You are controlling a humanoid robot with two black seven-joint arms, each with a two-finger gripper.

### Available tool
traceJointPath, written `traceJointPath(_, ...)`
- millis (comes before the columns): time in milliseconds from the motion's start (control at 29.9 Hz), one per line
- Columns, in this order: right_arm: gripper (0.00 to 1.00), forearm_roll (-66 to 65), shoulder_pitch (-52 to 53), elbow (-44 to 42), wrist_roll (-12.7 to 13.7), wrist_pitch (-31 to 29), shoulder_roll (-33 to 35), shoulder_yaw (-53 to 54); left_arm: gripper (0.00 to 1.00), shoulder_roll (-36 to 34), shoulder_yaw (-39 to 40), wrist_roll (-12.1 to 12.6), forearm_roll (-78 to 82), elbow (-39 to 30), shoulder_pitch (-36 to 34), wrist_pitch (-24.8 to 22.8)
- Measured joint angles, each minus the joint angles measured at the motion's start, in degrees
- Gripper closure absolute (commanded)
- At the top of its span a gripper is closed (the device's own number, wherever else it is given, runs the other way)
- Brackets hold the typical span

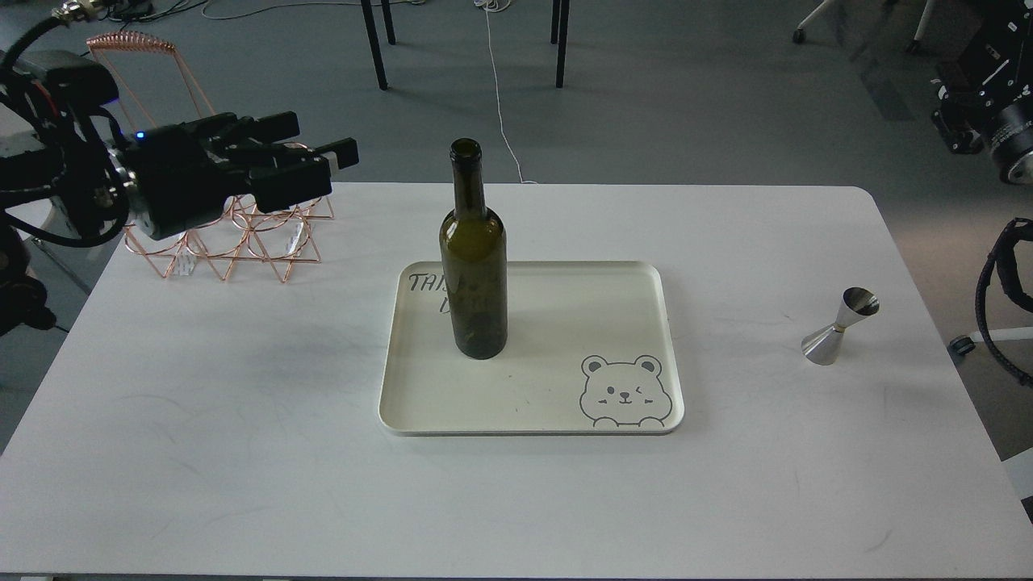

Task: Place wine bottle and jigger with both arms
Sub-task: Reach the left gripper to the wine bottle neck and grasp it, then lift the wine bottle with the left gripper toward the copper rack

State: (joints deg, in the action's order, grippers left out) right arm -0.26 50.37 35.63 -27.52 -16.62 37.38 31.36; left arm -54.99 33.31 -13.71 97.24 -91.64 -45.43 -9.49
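The wine bottle, dark olive green and without a label, stands upright on the left part of a cream tray with a bear drawing. The jigger, small and silver, stands on the white table far right of the tray. My left gripper is open and empty, in the air over the back left of the table, well left of the bottle's neck. My right arm shows only at the upper right edge, off the table. Its fingers cannot be told apart.
A copper wire bottle rack stands at the table's back left corner, partly hidden behind my left gripper. Chair and table legs stand on the grey floor beyond. A black cable loop hangs at the right edge.
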Motion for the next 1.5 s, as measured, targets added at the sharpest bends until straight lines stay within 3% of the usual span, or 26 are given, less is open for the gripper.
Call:
traceJointPath(267,0.04,2.3,0.2,-1.2,0.0,-1.3,-1.3,0.1,0.04,3.7,-4.0,-1.9,4.8,-0.1,0.0,4.2)
traceJointPath(835,0.04,2.3,0.8,-0.8,0.0,-1.3,-1.3,0.1,0.14,13.6,-4.4,-1.5,10.6,4.2,-0.3,5.2)
traceJointPath(1203,0.04,2.2,0.8,-1.0,0.0,-1.2,-1.3,-0.1,0.42,17.1,-4.0,-1.0,10.6,6.3,-0.9,5.6)
traceJointPath(1303,0.04,2.2,0.8,-1.2,0.0,-1.2,-1.1,-0.2,0.56,17.3,-4.0,-1.0,10.5,6.7,-1.2,6.1)
traceJointPath(1503,0.04,2.1,0.7,-1.3,0.0,-1.3,-0.9,-0.3,0.66,17.3,-4.1,-1.2,10.4,6.7,-1.2,6.6)
